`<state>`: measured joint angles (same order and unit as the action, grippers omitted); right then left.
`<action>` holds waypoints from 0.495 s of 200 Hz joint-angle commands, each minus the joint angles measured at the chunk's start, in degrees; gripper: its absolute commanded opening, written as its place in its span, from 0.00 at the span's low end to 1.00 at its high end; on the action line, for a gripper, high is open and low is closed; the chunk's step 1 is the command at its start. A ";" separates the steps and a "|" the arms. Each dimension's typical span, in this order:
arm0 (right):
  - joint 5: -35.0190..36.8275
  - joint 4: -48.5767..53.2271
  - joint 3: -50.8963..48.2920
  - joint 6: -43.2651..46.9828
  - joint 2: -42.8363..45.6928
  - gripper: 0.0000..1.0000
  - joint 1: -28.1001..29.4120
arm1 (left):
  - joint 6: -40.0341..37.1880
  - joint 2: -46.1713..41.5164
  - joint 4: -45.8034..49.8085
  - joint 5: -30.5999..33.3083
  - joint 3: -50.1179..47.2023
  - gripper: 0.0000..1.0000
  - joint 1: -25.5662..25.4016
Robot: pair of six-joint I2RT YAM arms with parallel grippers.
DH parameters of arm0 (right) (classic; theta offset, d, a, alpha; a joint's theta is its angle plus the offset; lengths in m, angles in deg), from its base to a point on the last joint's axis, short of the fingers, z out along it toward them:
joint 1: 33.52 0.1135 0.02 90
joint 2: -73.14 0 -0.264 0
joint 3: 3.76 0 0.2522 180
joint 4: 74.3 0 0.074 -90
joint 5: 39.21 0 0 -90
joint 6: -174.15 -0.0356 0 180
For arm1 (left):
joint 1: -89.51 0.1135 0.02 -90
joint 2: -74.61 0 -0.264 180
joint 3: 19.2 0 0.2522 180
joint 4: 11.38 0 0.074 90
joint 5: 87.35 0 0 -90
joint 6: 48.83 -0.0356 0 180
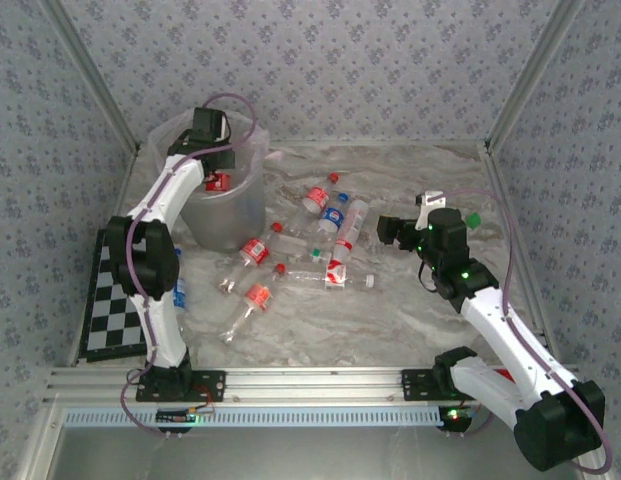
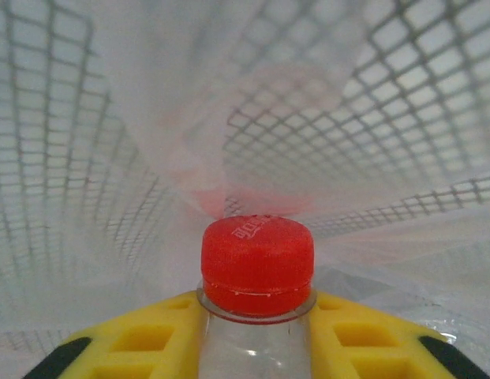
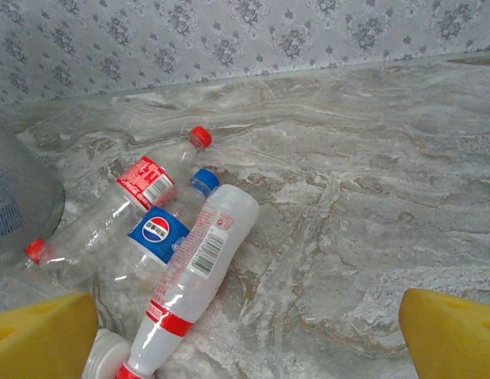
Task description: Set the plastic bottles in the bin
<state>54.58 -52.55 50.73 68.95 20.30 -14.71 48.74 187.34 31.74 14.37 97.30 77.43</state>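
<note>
Left tool clenched on a red-capped bottle down inside the bin, not yet dropped; right tool spread wide and empty, several loose bottles on the surface ahead of it left to bin.

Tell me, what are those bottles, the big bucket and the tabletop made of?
The red-capped bottle looks like thin, clear, glossy plastic: you see through its body; the cap is opaque and grainy. The bin seems grey metal with an open mesh wall, lined with a filmy bag. The tabletop shows grey marble veining, but it could be a printed sheet; I cannot tell.
</note>
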 commanded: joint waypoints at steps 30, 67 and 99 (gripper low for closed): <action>-2.38 2.52 1.93 1.01 -2.17 1.00 -0.74 | -1.97 -2.82 6.24 -1.65 4.22 0.66 -1.20; -5.36 4.59 3.58 1.58 -4.84 1.00 -0.68 | -4.84 -7.34 11.14 -0.50 8.35 0.82 -1.20; -9.47 11.89 6.55 8.01 -7.60 1.00 -0.62 | -5.18 -12.14 15.11 -2.50 10.72 0.88 -1.35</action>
<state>49.58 -47.59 53.42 70.98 14.38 -15.08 44.96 181.41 41.93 13.28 103.29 76.32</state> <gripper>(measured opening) 0.997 0.861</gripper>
